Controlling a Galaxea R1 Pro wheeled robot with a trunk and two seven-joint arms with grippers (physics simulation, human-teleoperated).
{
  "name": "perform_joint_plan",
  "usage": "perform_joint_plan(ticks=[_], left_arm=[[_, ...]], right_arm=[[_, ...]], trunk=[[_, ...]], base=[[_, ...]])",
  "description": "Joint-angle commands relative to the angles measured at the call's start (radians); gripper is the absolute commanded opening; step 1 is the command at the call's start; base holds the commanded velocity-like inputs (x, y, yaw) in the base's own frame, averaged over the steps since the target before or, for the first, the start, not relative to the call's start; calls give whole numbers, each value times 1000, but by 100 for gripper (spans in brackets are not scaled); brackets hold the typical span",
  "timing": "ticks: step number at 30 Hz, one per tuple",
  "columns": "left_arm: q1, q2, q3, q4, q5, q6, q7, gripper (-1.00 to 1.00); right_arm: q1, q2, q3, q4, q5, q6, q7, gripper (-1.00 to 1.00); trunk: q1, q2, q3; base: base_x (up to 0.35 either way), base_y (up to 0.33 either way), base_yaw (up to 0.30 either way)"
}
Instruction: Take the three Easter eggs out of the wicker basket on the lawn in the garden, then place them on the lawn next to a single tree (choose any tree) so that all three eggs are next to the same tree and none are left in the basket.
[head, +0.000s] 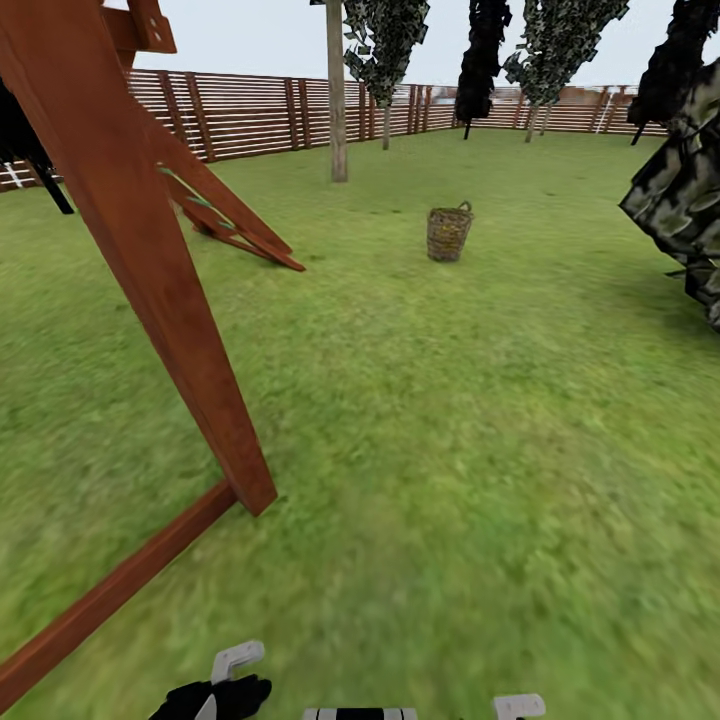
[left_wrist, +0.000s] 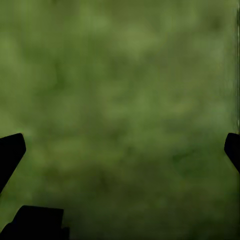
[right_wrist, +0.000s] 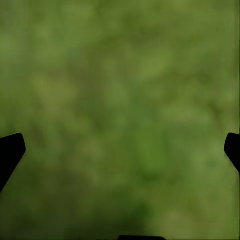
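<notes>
Ahead of my left gripper (left_wrist: 121, 150), and a little to its left, I see a red-brown wooden frame (head: 170, 290). One thick slanted beam comes down to a foot, and a lower rail (head: 110, 590) runs from there back toward me. Farther on, past the beam, is a second set of slanted braces (head: 235, 225). Far ahead of both grippers a brown slatted fence (head: 250, 110) runs across my view, with thin-trunked, dark-leaved trees (head: 385, 45) in front of it. Well ahead of my right gripper (right_wrist: 121, 150) and off to its right is a dark leafy bush (head: 685, 190). Pale grey sky (head: 250, 35) shows above the fence.
</notes>
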Motion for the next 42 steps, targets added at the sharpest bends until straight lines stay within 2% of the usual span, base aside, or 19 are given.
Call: perform_joint_plan(ticks=[1, 31, 42], left_arm=[[0, -1, 7, -2, 0, 7, -4, 100], [0, -1, 7, -1, 0, 7, -4, 100], [1, -1, 6, -1, 0, 7, -4, 100]], right_arm=[[0, 0, -1, 1, 7, -2, -1, 100], [0, 0, -1, 1, 7, -2, -1, 100], [0, 0, -1, 1, 7, -2, -1, 100]], trunk=[[0, 0, -1], [0, 0, -1], [0, 0, -1]], base=[[328, 0, 0], [328, 0, -3], [328, 0, -258]])
